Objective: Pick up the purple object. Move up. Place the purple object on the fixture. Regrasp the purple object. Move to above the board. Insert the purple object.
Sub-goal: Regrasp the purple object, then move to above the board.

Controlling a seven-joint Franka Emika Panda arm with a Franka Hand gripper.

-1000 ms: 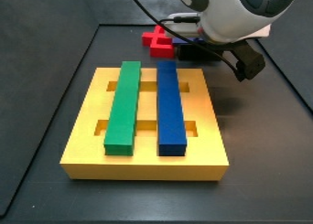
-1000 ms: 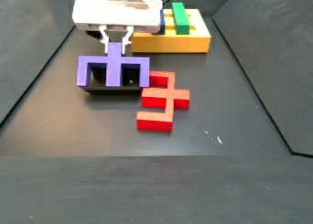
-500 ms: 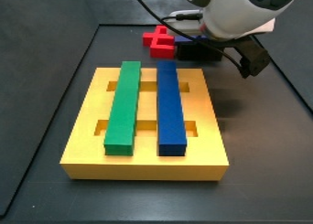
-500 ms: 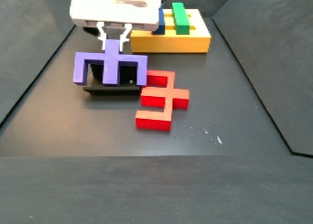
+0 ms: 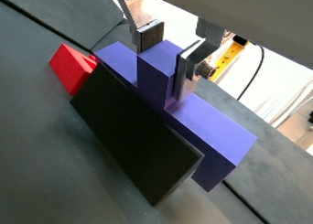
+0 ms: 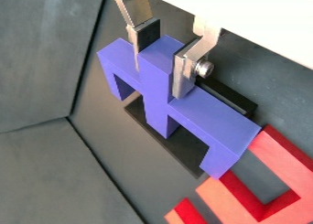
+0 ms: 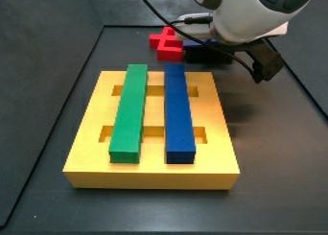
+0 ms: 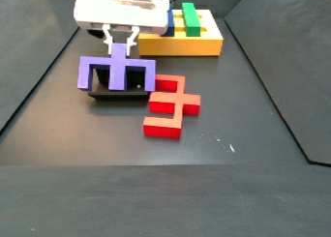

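The purple object (image 5: 210, 138) (image 6: 210, 129) stands on the black fixture (image 5: 132, 134) (image 8: 119, 94) with its notched legs pointing down. In both wrist views my gripper (image 5: 162, 72) (image 6: 159, 80) has its silver fingers on either side of the piece's middle stem, pressed against it. A side view shows the gripper (image 8: 123, 45) closed on the purple object (image 8: 99, 73) from above. The yellow board (image 7: 90, 133) (image 8: 196, 47) lies apart from it, bearing a green bar (image 7: 128, 109) and a blue bar (image 7: 179, 114).
A red notched piece (image 8: 169, 105) (image 5: 71, 63) (image 6: 263, 184) lies on the dark floor right beside the fixture. Raised dark walls edge the floor on both sides. The arm's white body (image 7: 250, 13) hangs over the far end of the board.
About a second ago the gripper and the purple object shifted slightly. Over the last half second nothing has visibly moved.
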